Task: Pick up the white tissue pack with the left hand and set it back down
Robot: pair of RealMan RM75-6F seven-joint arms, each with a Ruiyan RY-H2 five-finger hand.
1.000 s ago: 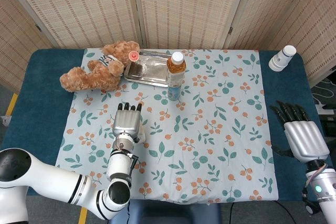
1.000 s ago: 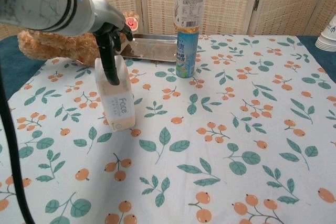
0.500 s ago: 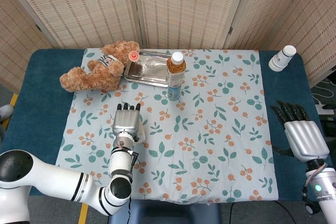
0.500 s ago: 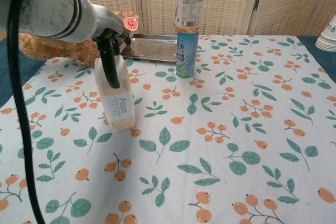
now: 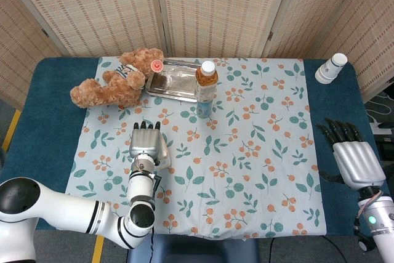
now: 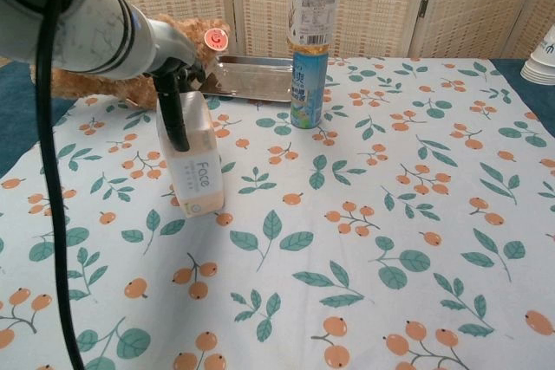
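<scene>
My left hand (image 5: 147, 144) reaches openly for the tissue pack (image 6: 192, 166), in front of the bottle (image 6: 310, 45); pack stands upright (right hand (image 5: 356, 161) far, fingers released).

The left hand (image 6: 178, 84) reaches for the white tissue pack (image 6: 192, 162), which stands upright on the floral tablecloth (image 6: 390, 214). Farther back a tall bottle (image 6: 312, 36) stands near a metal tray (image 6: 256, 75), with a brown teddy bear (image 6: 95, 84) far left.

Head view high, looking straight down on the whole table (image 5: 49, 121), chest view low and near, facing the screens, both sharing bottle (image 5: 205, 87) and floral cloth (image 6: 381, 214).
</scene>
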